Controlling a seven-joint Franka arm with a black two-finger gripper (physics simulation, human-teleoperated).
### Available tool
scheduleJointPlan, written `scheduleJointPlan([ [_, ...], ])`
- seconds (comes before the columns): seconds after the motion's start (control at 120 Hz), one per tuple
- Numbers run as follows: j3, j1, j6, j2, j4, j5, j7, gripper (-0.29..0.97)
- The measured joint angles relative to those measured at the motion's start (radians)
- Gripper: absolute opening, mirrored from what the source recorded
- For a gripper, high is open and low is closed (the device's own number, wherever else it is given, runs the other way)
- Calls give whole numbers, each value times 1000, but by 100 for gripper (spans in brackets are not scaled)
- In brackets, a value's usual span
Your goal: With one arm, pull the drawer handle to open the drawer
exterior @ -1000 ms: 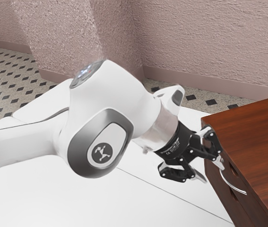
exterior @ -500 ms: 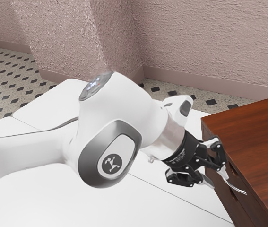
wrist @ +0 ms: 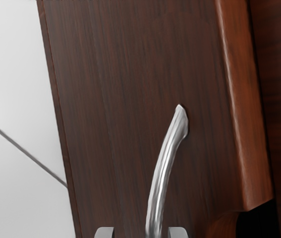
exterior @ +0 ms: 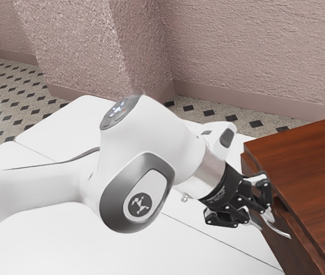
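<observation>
— Where's the white arm (exterior: 139, 166)?
— Stretched out to the brown cabinet (exterior: 314, 154), at its front.
— The drawer (wrist: 120, 99)?
— In the cabinet's front, its silver handle (wrist: 167, 158) bowing off the wood.
— The claw?
— The gripper (exterior: 265, 205) is narrow, astride the handle, clamped, though wood shows beside one fingertip (wrist: 104, 232)

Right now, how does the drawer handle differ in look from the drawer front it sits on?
The drawer handle is silver metal; the drawer front is dark brown wood grain. The handle is a slim curved bar; the front is a broad flat panel. Both belong to one drawer.
</observation>
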State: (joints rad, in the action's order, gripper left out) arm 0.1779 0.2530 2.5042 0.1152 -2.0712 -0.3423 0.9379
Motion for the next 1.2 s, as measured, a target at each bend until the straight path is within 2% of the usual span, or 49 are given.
scheduleJointPlan([
  [0.542, 6, -2, 0, 100, -90, 0, -18, -4],
  [1.2, -1, -5, -10, 157, -156, 3, -11, -3],
])
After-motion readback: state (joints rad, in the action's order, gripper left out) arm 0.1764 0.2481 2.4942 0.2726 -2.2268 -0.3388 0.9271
